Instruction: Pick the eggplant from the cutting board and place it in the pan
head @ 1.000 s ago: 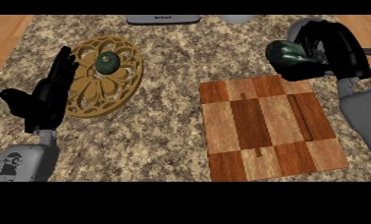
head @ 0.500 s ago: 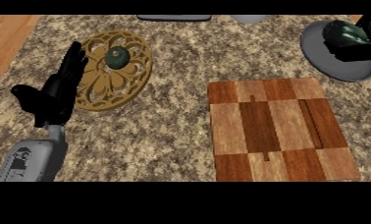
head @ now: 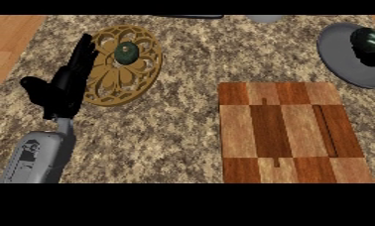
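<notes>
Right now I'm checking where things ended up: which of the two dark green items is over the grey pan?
The eggplant at the view's right edge, still held by the right hand over the grey pan; the other green item sits on the golden plate.

The robot's left black hand [head: 64, 85] is seen at the left of the head view, held open with its fingers [head: 82, 54] straight and close together, pointing up and slightly right. The thumb [head: 33, 85] is spread out to the left, apart from the fingers. The grey left forearm [head: 38, 154] is shown below the hand, entering from the lower left edge. Only a bit of the right hand is shown, at the right edge.
</notes>
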